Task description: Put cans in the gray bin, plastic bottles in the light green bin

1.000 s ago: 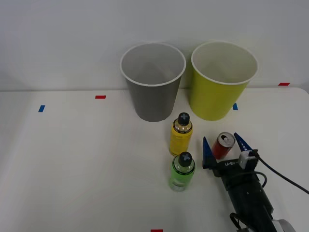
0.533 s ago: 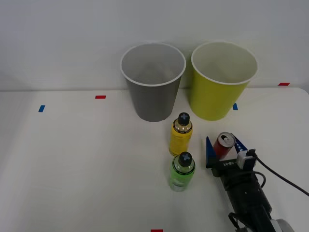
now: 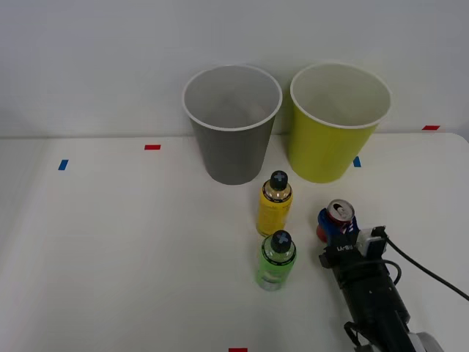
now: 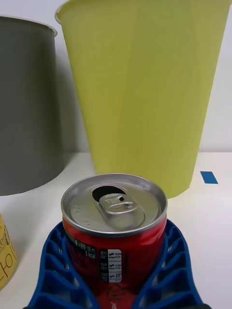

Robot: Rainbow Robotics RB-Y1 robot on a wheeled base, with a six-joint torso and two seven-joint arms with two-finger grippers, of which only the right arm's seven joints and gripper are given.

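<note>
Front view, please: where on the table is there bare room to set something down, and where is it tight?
The widest bare stretch lies left of the gray bin and the two bottles, between the red tape and blue tape marks and the near edge. It is crowded between the yellow bottle, green bottle and red can held by the right gripper.

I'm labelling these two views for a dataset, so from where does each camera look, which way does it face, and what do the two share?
Front view: from above the arms, facing forward and down at the table; the black right arm enters at lower right, its right gripper closed on the red can.
Right wrist view: low behind the can, facing the bins; blue fingers hug the can.
Shared: can, gray bin, light green bin, yellow bottle.
</note>
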